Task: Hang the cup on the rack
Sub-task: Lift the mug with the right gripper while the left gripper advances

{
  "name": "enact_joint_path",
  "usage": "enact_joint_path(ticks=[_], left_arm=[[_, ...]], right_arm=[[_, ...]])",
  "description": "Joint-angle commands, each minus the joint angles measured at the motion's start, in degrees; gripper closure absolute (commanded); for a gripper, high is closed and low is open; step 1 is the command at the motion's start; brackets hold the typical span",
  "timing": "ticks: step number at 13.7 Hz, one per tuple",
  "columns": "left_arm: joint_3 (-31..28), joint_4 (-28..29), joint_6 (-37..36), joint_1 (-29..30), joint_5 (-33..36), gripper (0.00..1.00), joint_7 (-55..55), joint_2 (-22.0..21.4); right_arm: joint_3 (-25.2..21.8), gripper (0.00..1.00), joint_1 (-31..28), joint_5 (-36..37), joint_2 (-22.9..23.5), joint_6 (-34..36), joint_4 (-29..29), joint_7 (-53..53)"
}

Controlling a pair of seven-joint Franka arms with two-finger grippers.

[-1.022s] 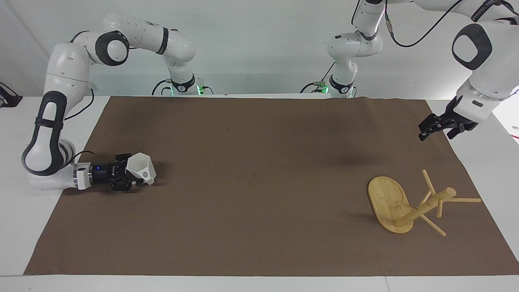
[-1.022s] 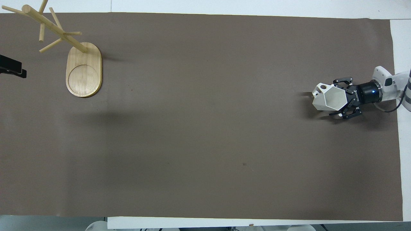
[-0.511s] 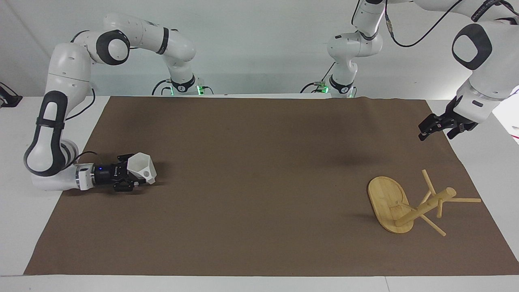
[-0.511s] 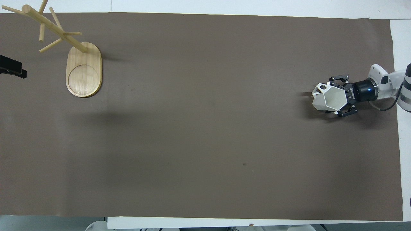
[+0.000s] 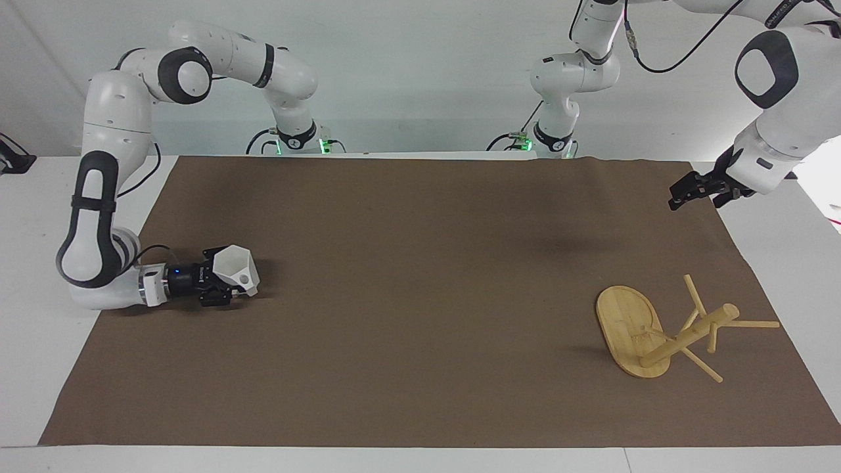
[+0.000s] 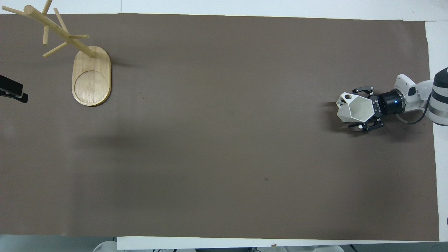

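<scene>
Right gripper (image 5: 220, 289) is starting to close on the cup (image 5: 238, 270), low over the mat (image 5: 420, 276) near the right arm's edge of the table; the handle with its hole points toward the table's middle. Rack (image 5: 663, 328) stands near the corner at the left arm's end farthest from the robots, well apart from the cup.

Step in hand, as I judge it: grasp, lift and carry across. Do it well by raising the cup clear of the mat first, keeping the handle hole leading, then lining the hole up with an upward-angled peg and sliding on gently; the rack looks light and could tip.

Left gripper (image 5: 698, 190) waits over the mat's edge at its own end; fingers open.

Surface: brown mat on white table. White wall.
</scene>
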State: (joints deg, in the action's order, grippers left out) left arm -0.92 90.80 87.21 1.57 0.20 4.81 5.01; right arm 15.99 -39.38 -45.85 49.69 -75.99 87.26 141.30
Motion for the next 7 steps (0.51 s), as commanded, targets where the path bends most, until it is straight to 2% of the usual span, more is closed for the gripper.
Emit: enact_joint_path(ticks=[1, 2, 5, 7], left_arm=[[0.4, 2.3, 0.6, 0.6, 1.0, 0.00, 0.5, -1.8], [0.4, 2.3, 0.3, 0.4, 1.0, 0.00, 0.0, -1.8], [0.7, 2.9, -0.2, -0.3, 1.0, 0.00, -2.5, -2.2], [1.0, 3.5, 1.4, -3.7, 1.0, 0.00, -9.7, -2.4]], right_arm=[[0.2, 0.83, 0.3, -1.1, -2.1, -1.2, 2.7, 0.8], [0.2, 0.93, 0.4, -1.2, -2.3, -1.4, 2.8, -0.1], [0.2, 0.93, 1.9, -3.1, -4.6, -2.6, 3.1, -6.9], [0.2, 0.93, 4.2, -6.8, -9.1, -6.6, 5.5, -10.6]])
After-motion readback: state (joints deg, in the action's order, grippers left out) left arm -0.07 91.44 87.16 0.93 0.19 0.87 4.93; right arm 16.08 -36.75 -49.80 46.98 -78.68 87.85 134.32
